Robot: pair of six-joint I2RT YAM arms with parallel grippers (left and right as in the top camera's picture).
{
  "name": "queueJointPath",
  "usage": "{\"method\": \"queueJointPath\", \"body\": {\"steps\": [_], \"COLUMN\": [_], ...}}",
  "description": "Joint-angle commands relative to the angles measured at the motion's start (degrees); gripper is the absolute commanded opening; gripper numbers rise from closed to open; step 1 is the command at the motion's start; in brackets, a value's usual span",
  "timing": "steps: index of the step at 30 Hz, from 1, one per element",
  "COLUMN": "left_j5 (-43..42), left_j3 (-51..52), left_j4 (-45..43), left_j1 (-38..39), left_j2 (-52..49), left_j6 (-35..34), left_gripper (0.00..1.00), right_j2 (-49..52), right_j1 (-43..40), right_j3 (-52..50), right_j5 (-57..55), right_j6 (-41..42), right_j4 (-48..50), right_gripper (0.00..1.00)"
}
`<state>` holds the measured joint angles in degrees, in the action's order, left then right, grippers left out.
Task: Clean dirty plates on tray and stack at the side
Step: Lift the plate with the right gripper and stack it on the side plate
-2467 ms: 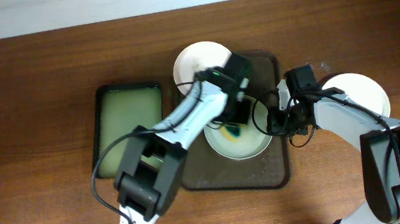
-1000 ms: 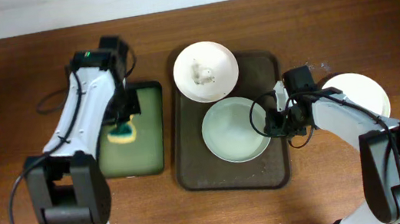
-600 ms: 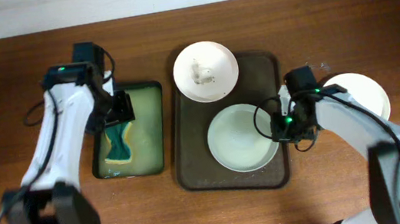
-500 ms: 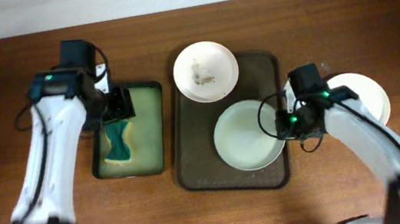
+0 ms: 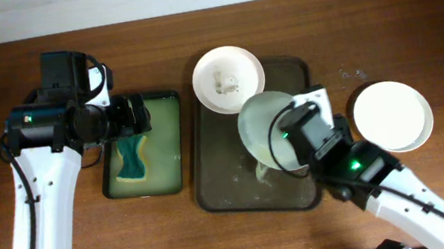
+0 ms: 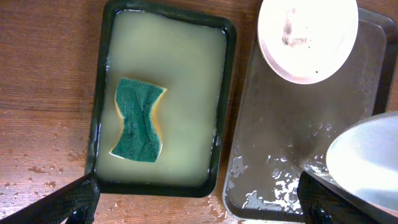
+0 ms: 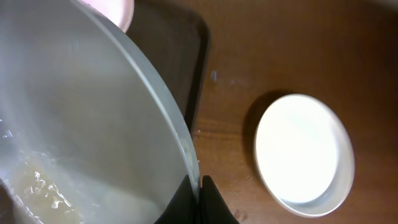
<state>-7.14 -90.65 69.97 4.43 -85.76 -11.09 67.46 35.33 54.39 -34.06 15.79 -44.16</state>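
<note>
My right gripper [image 7: 198, 188] is shut on the rim of a wet white plate [image 7: 81, 124]. It holds that plate [image 5: 266, 123] tilted above the dark brown tray [image 5: 217, 185]. A second plate [image 5: 228, 79] with a greyish smear rests on the tray's far edge. A clean plate [image 5: 392, 116] lies on the table to the right of the tray. My left gripper [image 5: 137, 118] hangs open and empty above the small black-rimmed tray; its fingers [image 6: 68, 202] stand wide apart. In the left wrist view the smeared plate [image 6: 308, 37] and the lifted plate [image 6: 367, 158] show at the right.
The black-rimmed tray [image 5: 169, 97] left of the brown tray holds yellowish water and a teal sponge [image 5: 130, 158]. Water and suds lie on the brown tray's floor [image 6: 280, 162]. Droplets dot the wooden table near the trays.
My left gripper has opened and left the sponge in the small tray, then drawn back. My right gripper has lifted the plate off the tray and tilted it.
</note>
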Motion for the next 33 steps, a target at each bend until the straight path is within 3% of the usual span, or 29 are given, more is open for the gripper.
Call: {"method": "queueJointPath", "body": {"steps": [1, 12, 33], "left_j5": [-0.59, -0.59, -0.59], "left_j3": [-0.61, -0.61, -0.61], "left_j4": [0.02, 0.11, 0.11], "left_j1": [0.02, 0.02, 0.0], "left_j2": [0.37, 0.37, 0.37], "left_j6": [0.5, 0.5, 0.5], "left_gripper": [1.0, 1.0, 1.0], "right_j2": [0.04, 0.04, 0.11], "right_j1": [7.3, 22.23, 25.03], "right_j3": [1.07, 1.07, 1.05], "right_j5": [-13.73, -34.01, -34.38], "right_j6": [-4.0, -5.14, -6.38], "right_j4": [-0.02, -0.04, -0.02], "right_gripper": [0.04, 0.04, 0.04]}}
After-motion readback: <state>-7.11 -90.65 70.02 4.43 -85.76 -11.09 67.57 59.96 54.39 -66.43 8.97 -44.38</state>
